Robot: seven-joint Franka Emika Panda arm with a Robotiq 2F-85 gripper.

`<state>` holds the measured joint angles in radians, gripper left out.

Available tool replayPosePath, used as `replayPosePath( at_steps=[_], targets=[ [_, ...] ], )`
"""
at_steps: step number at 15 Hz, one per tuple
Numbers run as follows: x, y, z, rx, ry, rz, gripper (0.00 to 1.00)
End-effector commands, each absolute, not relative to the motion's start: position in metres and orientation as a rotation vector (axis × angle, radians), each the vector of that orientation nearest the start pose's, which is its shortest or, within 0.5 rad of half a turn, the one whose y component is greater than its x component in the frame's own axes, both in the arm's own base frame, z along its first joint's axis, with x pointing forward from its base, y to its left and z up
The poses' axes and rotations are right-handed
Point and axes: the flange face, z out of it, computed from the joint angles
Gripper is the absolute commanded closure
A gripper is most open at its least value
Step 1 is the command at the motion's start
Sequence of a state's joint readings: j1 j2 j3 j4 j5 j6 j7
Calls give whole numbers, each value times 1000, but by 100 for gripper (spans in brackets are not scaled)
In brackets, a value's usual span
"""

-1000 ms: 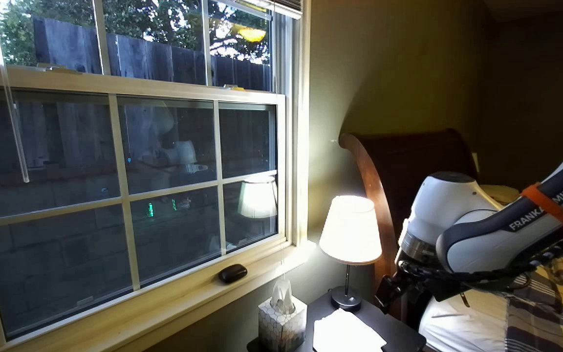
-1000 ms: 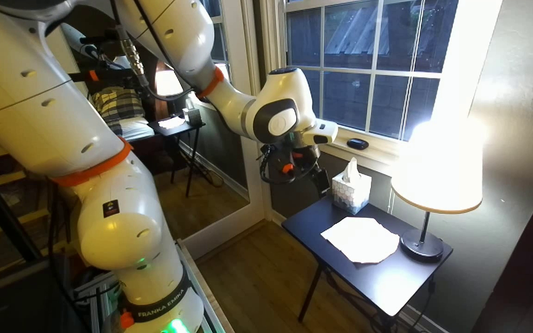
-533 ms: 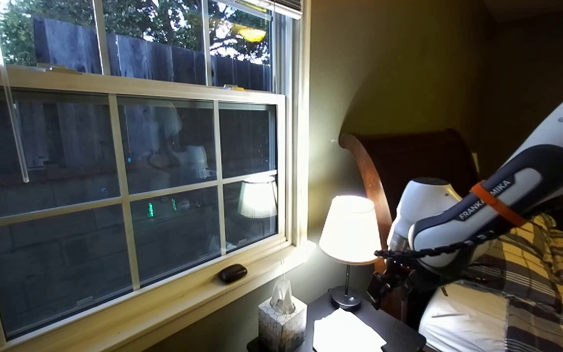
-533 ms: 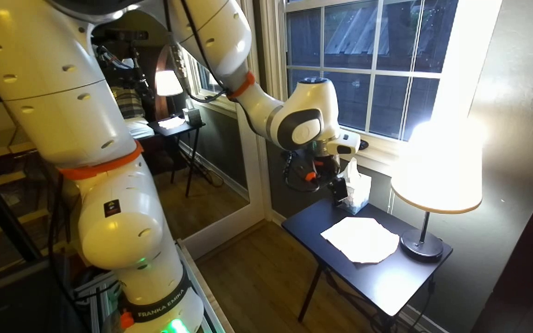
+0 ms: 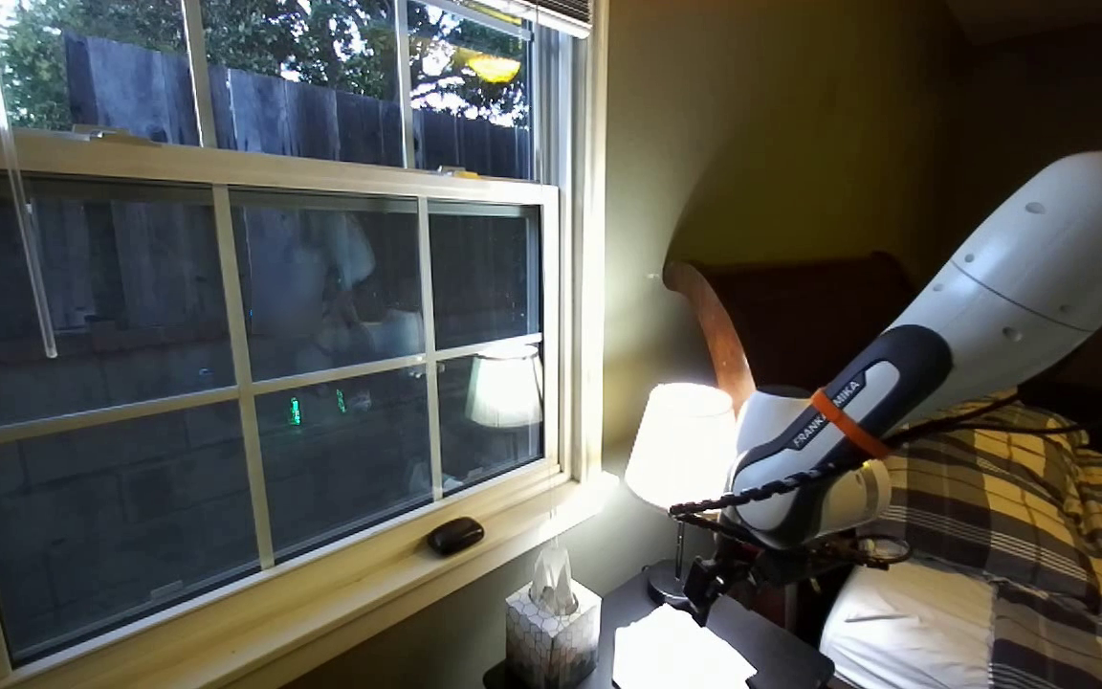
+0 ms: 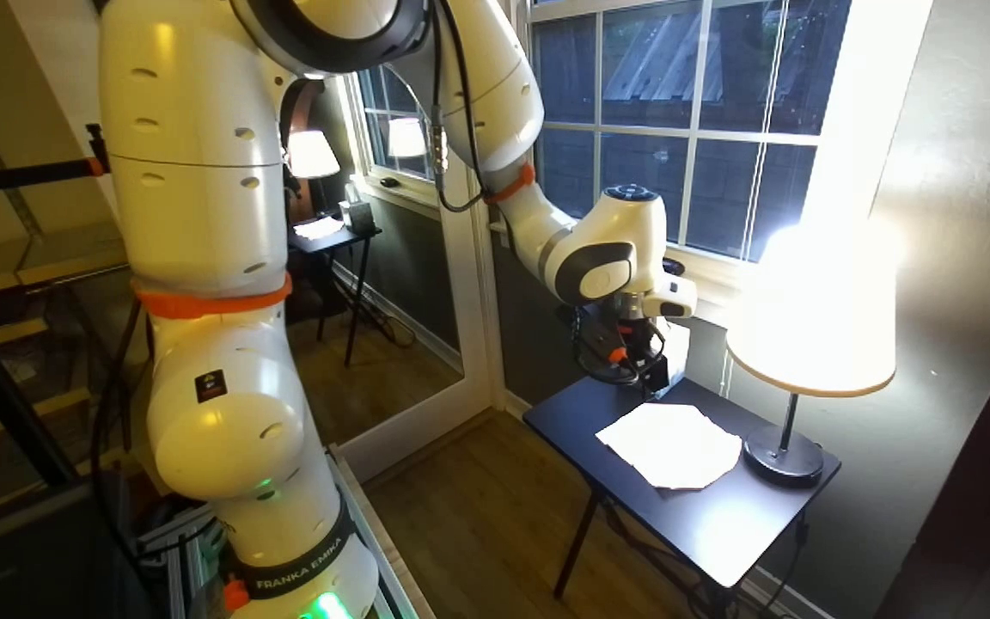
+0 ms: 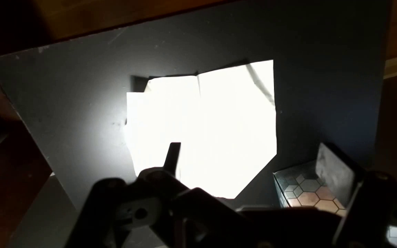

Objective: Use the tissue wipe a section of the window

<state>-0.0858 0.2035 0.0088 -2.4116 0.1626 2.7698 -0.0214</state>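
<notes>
- the window (image 5: 321,287), white-framed and barred into dark panes, fills about half of an exterior view, with greenery (image 5: 30,81) behind its upper glass.
- the robot arm (image 5: 905,364), white and dark grey, arches down over a dark table (image 6: 701,520), well apart from the panes.
- the dark table stands on slim legs, its near corner shining in the light.
- the lamp (image 6: 813,318), lit beneath a pale shade, stands upright at the table's edge.
- the gripper (image 7: 250,151) hangs over the table with its fingers (image 7: 334,174) spread wide; in the wrist view one overlaps the white sheet (image 7: 215,124) and the other the tissue carton (image 5: 554,639), though contact with either cannot be made out.
- the white sheet lies flat on the table, creased down its middle, just beside the lamp's base.
- the tissue carton, patterned in hexagons, stands near the sheet, partly hidden by the gripper in an exterior view.
- the tissue (image 5: 551,579) pokes upright from the carton's top; whether this or the sheet is the task's own cannot be told.
- a black rounded object (image 5: 455,535) rests on the sill (image 5: 350,586).
</notes>
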Motion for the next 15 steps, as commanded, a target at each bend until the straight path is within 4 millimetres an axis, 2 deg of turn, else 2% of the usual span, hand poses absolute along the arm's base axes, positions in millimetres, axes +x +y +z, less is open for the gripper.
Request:
replayPosePath(
  at_steps=[1, 8, 15],
  targets=[
    [532, -43, 205, -3047, 274, -195, 0],
    [559, -48, 144, -3087, 223, -150, 0],
    [572, -56, 103, -3120, 182, -196, 0]
  ],
)
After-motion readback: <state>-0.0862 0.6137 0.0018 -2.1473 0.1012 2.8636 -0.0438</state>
